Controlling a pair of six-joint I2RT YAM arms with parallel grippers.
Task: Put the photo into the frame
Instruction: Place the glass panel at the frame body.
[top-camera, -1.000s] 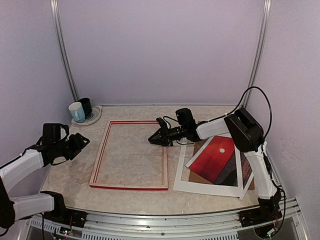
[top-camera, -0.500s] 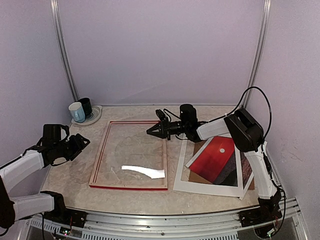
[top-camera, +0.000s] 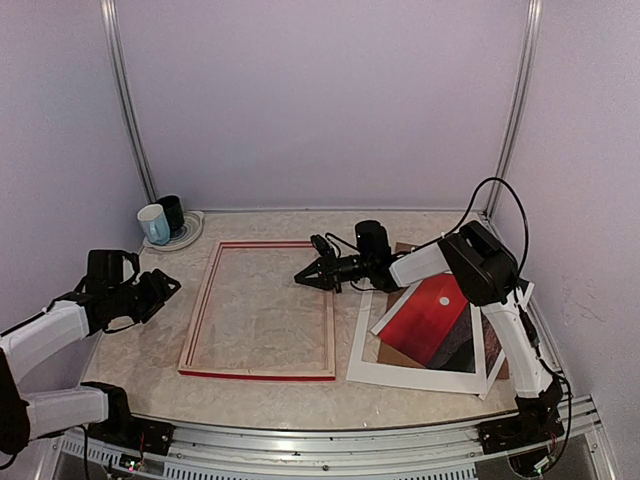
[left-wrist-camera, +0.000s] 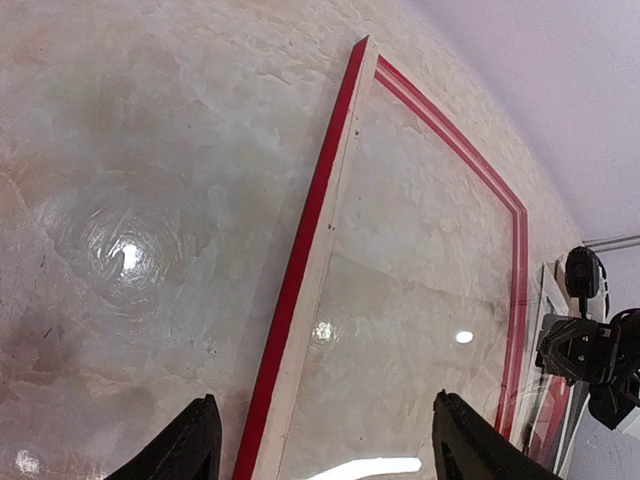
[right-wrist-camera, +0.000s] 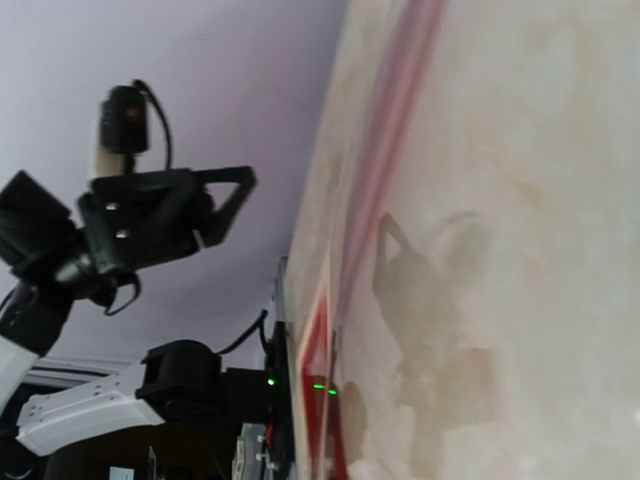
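Right gripper (top-camera: 302, 279) dipped back beside frame (top-camera: 258, 374) right rail, pinched closed, left gripper (top-camera: 161, 286) wide apart, empty

Photo (top-camera: 432, 318): far edge hidden behind right arm (top-camera: 508, 325). Frame (left-wrist-camera: 300, 270): near end cut off at left wrist view's bottom; blurred in right wrist view

Closed right tool (top-camera: 300, 279) hangs over the frame (top-camera: 258, 375)'s right side.
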